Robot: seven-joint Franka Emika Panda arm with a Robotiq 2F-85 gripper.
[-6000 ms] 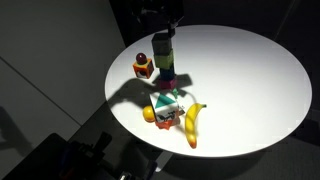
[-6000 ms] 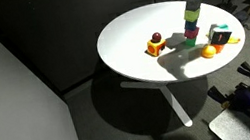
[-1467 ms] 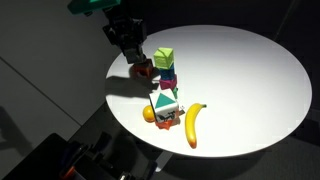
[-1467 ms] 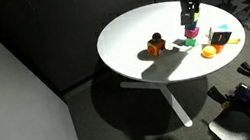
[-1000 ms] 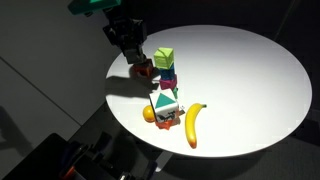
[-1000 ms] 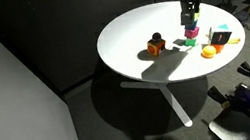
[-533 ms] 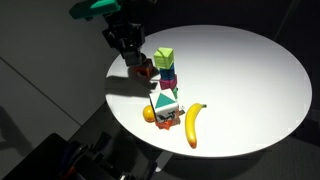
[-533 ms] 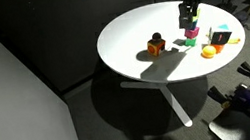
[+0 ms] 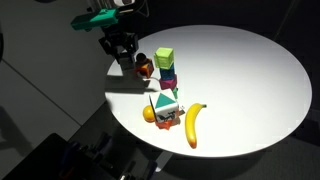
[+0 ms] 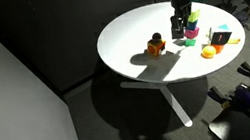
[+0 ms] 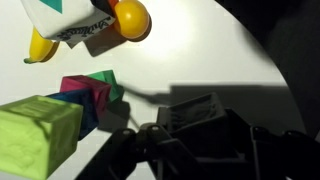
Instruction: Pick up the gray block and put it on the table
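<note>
Wrist view: gripper (image 11: pixel 192 128) enters from the bottom edge, dark and mostly in its own shadow. Fingers sit closed on either side of the gray block (image 11: pixel 190 108), which is held at the tips. Block lies over the white table (image 11: pixel 200 55), near the curved rim; its underside is clear of the top.

Just left of the held block: lime-green cube (image 11: pixel 40 135), large in the corner of the frame, sitting on top of a stack of magenta and teal blocks (image 11: pixel 85 95). Gray block is apart from this stack, not touching it.

Further out, top of the wrist view: orange ball (image 11: pixel 130 17), touching the white block with a green triangle (image 11: pixel 65 15); banana (image 11: pixel 38 47) beside that.

In an exterior view the gripper (image 9: pixel 123 58) is raised over the table's edge, next to a red-and-yellow toy (image 9: pixel 143 68), with the stack on the toy's other side. Ball, white block and banana are clustered well apart from the gripper, towards the near rim
</note>
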